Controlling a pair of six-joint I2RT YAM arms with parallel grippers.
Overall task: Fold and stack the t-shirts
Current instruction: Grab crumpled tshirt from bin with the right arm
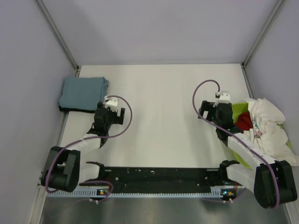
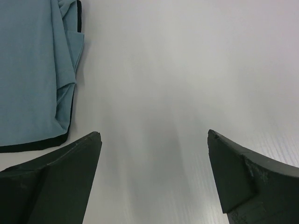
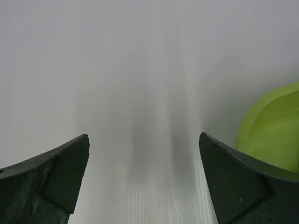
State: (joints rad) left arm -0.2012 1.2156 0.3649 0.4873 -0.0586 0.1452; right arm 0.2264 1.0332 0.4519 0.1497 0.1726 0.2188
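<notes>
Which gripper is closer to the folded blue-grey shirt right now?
Left. The left gripper sits just beside the blue-grey shirt; the right gripper is across the table by the green bin.

The right gripper (image 3: pixel 144 135) hangs over the white table (image 3: pixel 140 56), its two dark fingers (image 3: pixel 51 172) spread wide apart. A lime-green bin (image 3: pixel 273 126) curves in at the right edge, just beside one finger.

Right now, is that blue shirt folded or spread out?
Folded: the blue-grey shirt lies as a compact rectangle with doubled edges, on a black cloth.
</notes>
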